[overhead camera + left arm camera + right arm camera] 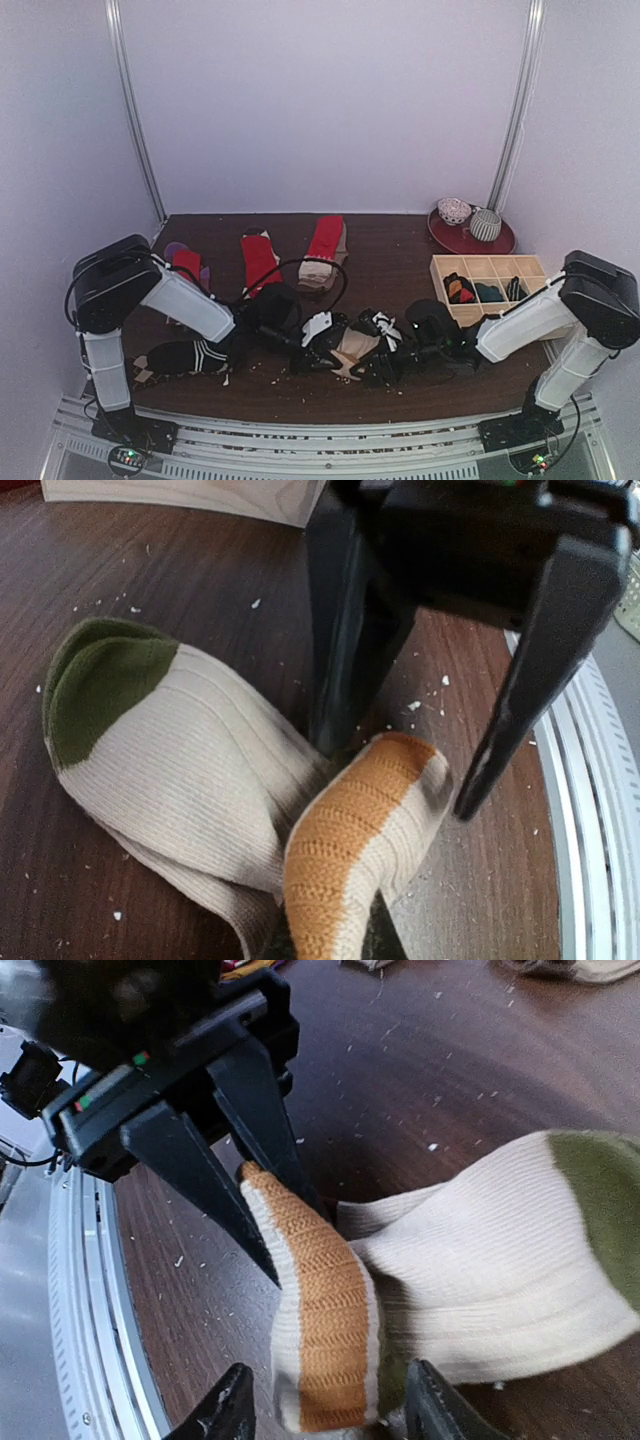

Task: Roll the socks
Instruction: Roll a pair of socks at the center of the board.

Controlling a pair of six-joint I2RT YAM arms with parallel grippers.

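Beige sock (480, 1250), mid-frame: left gripper (295, 1242) clamped on its orange cuff (320, 1310); right gripper (330, 1405) fingers apart, astride it. Likely the roll's start; next, the cuff needs tucking toward the green toe (600, 1200).

A pale wooden tray (488, 258) sits beside a red plate (462, 241) bearing two patterned bowls (455, 210).

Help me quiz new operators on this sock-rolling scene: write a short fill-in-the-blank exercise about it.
1. The beige sock has a ___ toe.
2. The right gripper straddles that sock with its jaws ___.
3. The black striped sock lies on the ___ side of the table.
4. The wooden compartment tray sits on the table's ___ side.

Missing words: green; open; left; right.
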